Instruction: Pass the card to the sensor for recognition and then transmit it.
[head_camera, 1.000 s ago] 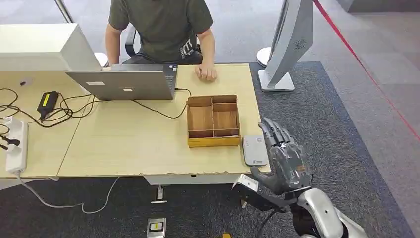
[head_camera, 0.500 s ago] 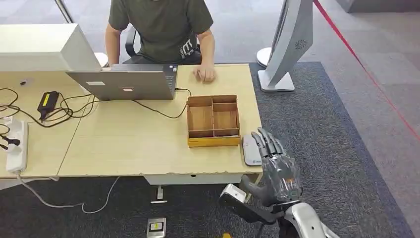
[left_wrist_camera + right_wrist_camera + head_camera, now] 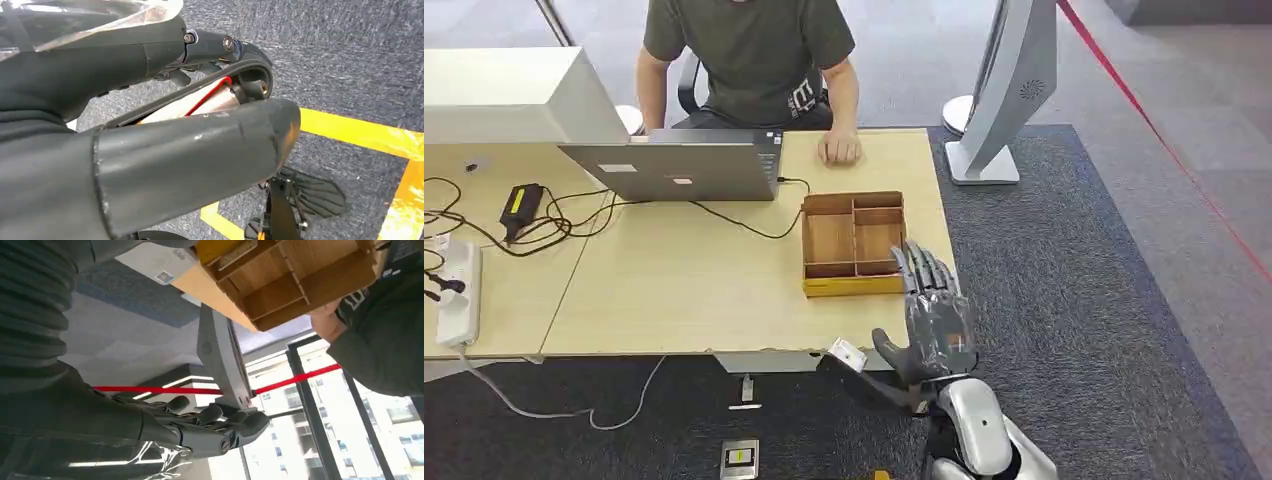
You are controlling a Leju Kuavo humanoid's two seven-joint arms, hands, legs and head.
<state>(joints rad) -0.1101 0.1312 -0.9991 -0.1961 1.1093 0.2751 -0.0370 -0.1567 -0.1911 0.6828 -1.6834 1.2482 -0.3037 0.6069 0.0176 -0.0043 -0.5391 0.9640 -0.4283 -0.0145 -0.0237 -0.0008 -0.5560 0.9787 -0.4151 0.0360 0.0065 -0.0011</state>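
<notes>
My right hand (image 3: 934, 318) hovers at the table's front right corner, beside the wooden box (image 3: 854, 243), with its fingers stretched out and apart. I see no card in it. In the head view it covers the spot where the white sensor lay. The right wrist view shows the white sensor (image 3: 155, 262) with a small code sticker on the table edge next to the wooden box (image 3: 295, 282), and my right hand's fingers (image 3: 210, 427) straight and bare. My left hand (image 3: 150, 165) hangs over the floor, thumb and fingers extended, holding nothing.
A person (image 3: 754, 60) sits behind the table (image 3: 674, 290), one hand resting near the laptop (image 3: 684, 165). Cables, a power brick (image 3: 521, 205) and a power strip (image 3: 456, 295) lie at the left. A grey stand (image 3: 1009, 90) rises to the right, with a red tape line (image 3: 1164, 140) beyond it.
My right hand has moved left and slightly forward, from beside the sensor to over it, and now hides it in the head view. Nothing else on the table has moved.
</notes>
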